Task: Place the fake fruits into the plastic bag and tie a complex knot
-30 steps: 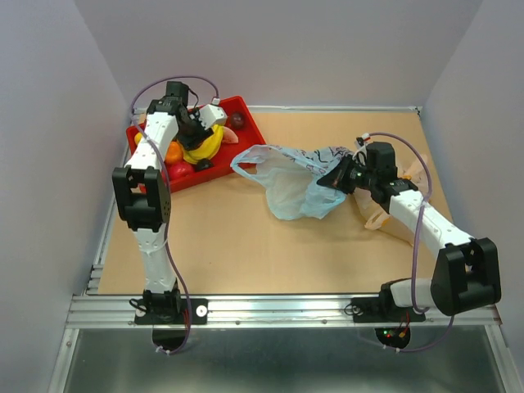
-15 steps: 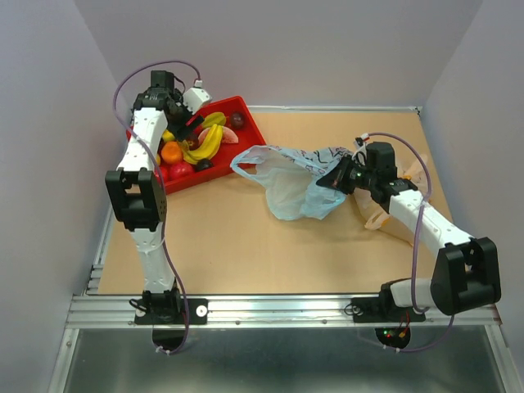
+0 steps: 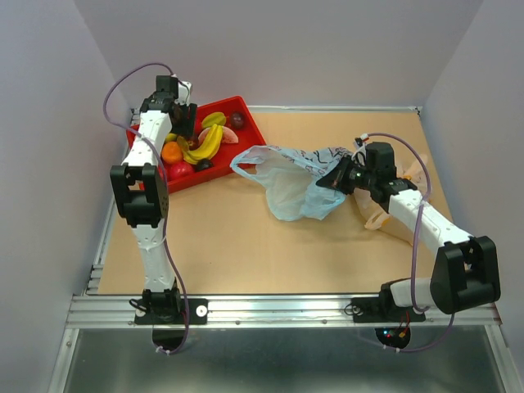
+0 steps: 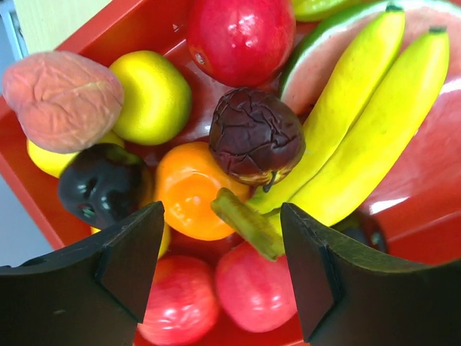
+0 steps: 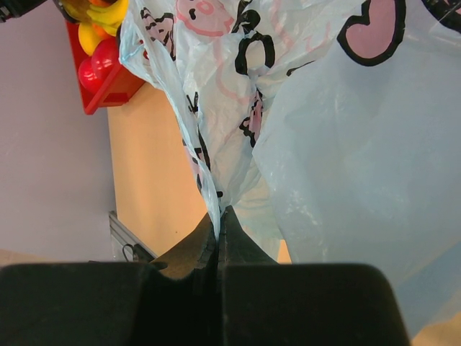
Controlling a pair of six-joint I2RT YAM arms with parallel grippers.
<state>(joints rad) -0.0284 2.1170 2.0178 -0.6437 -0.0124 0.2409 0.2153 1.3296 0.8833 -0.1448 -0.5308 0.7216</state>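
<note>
- Your left gripper [image 4: 222, 213] stands wide open and empty, directly above the fake fruits [image 4: 256, 135] in the red tray [image 3: 254, 123].
- Between its fingers lie the orange [image 4: 189, 191] and the stalk of the banana bunch [image 4: 360, 130]. The long axis of the bananas runs up and to the right, oblique to the jaws.
- Your right gripper [image 5: 218, 216] is closed tight on a fold of the plastic bag [image 3: 286, 176], which lies just beside the tray.
- The left arm is nearer the fruit, so I judge the pick is its work.

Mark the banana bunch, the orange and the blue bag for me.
banana bunch [image 4: 389, 130], left wrist view, middle of the right-hand banana.
orange [image 4: 189, 189], left wrist view, centre of its skin.
plastic bag [image 3: 288, 187], top external view, middle of its body.
</note>
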